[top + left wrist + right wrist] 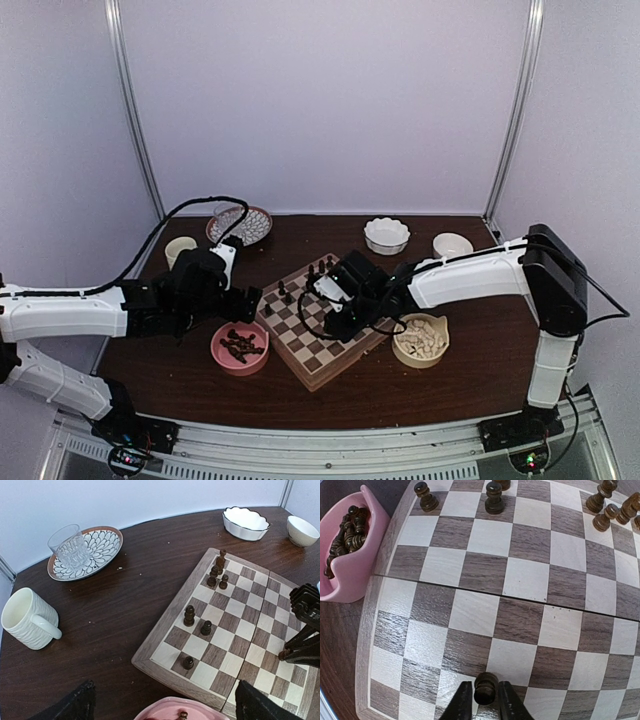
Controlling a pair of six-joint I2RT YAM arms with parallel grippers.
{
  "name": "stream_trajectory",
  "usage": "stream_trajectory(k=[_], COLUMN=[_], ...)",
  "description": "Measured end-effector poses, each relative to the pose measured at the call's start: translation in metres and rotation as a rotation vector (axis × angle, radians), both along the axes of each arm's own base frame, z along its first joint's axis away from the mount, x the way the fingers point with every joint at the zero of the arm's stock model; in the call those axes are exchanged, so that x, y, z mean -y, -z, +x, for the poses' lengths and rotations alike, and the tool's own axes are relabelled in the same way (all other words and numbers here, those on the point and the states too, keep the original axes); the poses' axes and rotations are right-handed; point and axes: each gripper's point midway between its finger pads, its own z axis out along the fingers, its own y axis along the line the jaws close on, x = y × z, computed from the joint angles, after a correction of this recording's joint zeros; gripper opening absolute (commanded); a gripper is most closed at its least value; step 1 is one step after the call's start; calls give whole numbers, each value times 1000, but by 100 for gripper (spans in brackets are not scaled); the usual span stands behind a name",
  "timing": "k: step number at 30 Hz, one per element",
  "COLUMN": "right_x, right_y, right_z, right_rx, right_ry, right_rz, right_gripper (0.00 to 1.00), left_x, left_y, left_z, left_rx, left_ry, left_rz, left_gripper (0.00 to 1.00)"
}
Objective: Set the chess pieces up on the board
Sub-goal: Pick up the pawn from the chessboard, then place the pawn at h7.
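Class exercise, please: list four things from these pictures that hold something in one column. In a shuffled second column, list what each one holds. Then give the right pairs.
Column A
1. pink round bowl
2. tan round bowl
3. round black-and-white patterned plate
4. right fingers

Column B
a. clear drinking glass
b. one dark brown pawn standing on the wooden chessboard
c. heap of dark brown chess pieces
d. cream-white chess pieces

Pairs: 1-c, 2-d, 3-a, 4-b

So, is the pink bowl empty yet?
Not empty: the pink bowl holds a heap of dark brown carved chess pieces.
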Motion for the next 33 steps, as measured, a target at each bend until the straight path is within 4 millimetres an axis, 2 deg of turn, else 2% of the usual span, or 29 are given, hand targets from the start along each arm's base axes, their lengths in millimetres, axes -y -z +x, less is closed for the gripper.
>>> stream_trajectory(k=[3,10,15,26,33], right_x=[0,2,7,48,44], right_y=[1,0,-2,-13,-42], right_z=[0,4,16,82,133], right_rx=[-2,18,32,45,118], right_ry=[2,16,52,252,320], right_rz=[-1,-10,2,53,115], right_gripper=[10,9,8,8,8], left_x=[1,1,2,5,7], left_y=[1,1,2,2,2], left_z=[0,-1,-1,-3,-3], left_rx=[-3,-6,-9,-15,-20], left_ry=[4,7,13,29,40], left_rz=[0,0,-2,-12,-13], left_gripper=[97,95,94,93,92])
